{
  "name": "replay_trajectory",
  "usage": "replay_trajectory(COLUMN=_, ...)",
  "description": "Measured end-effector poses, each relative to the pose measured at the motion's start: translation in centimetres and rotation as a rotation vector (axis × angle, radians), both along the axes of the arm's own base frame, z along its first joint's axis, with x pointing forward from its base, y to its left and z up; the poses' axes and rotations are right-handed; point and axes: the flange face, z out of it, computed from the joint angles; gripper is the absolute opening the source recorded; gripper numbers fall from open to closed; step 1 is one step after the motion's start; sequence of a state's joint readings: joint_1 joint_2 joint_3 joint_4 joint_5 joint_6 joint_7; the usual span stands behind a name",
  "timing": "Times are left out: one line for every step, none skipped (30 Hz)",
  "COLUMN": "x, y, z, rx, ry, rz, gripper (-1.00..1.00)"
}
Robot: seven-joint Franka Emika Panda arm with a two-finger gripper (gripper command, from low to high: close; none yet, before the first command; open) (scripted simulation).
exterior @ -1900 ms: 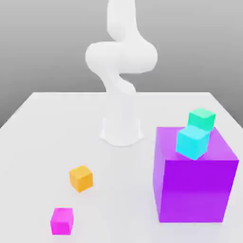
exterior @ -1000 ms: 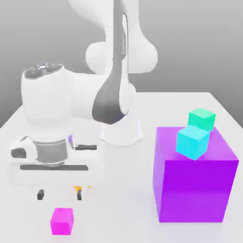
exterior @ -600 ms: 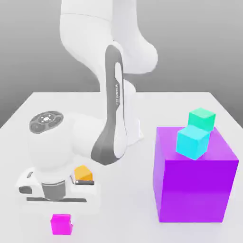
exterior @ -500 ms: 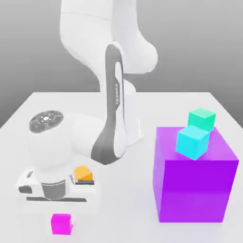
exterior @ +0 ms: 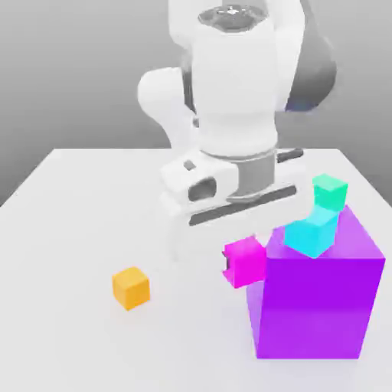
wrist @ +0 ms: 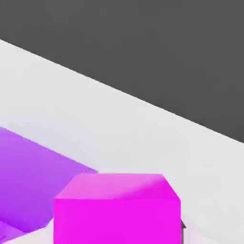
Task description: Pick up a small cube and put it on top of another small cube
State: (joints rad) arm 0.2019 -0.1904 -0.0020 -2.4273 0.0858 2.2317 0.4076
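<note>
The small magenta-pink cube (exterior: 246,261) hangs in the air, held in my gripper (exterior: 244,264), just off the large purple cube's (exterior: 318,298) upper corner on the exterior view's left. In the hand view the pink cube (wrist: 116,207) sits close up, with the purple cube's top (wrist: 28,183) beside and below it. A cyan cube (exterior: 311,230) and a green cube (exterior: 330,191) rest on the purple cube's top. The small orange cube (exterior: 131,288) lies on the table, well to the exterior view's left of my hand.
The arm's white base (exterior: 187,122) rises at the back of the white table (exterior: 69,230). The table's far edge meets a dark background (wrist: 157,52) in the hand view.
My gripper, earlier low over the pink cube at the front left, has lifted it and carried it right and up to the purple cube's corner. The orange cube stayed put.
</note>
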Motion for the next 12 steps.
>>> replay_trajectory(x=-0.9, y=1.6, z=1.5, rx=-0.008, ry=-0.003, rz=0.041, gripper=-1.0)
replay_trajectory(x=-1.9, y=3.2, z=3.1, rx=-0.019, ry=-0.006, rz=0.082, gripper=-1.0)
replay_trajectory(x=-3.0, y=4.7, z=4.5, rx=-0.031, ry=-0.011, rz=0.121, gripper=-1.0)
replay_trajectory(x=-4.1, y=6.0, z=5.7, rx=-0.044, ry=-0.015, rz=0.158, gripper=-1.0)
replay_trajectory(x=-4.6, y=6.7, z=5.5, rx=-0.051, ry=-0.018, rz=0.176, gripper=-1.0)
replay_trajectory(x=-4.9, y=7.0, z=4.7, rx=-0.055, ry=-0.02, rz=0.185, gripper=-1.0)
replay_trajectory(x=-5.0, y=7.2, z=3.5, rx=-0.057, ry=-0.02, rz=0.189, gripper=-1.0)
replay_trajectory(x=-5.1, y=7.2, z=2.1, rx=-0.059, ry=-0.02, rz=0.191, gripper=-1.0)
replay_trajectory(x=-5.2, y=7.2, z=1.1, rx=-0.059, ry=-0.02, rz=0.192, gripper=1.0)
replay_trajectory(x=-5.2, y=7.2, z=1.1, rx=-0.059, ry=-0.02, rz=0.192, gripper=1.0)
replay_trajectory(x=-5.2, y=7.2, z=1.1, rx=-0.059, ry=-0.02, rz=0.192, gripper=1.0)
replay_trajectory(x=-5.2, y=7.2, z=1.1, rx=-0.059, ry=-0.02, rz=0.192, gripper=1.0)
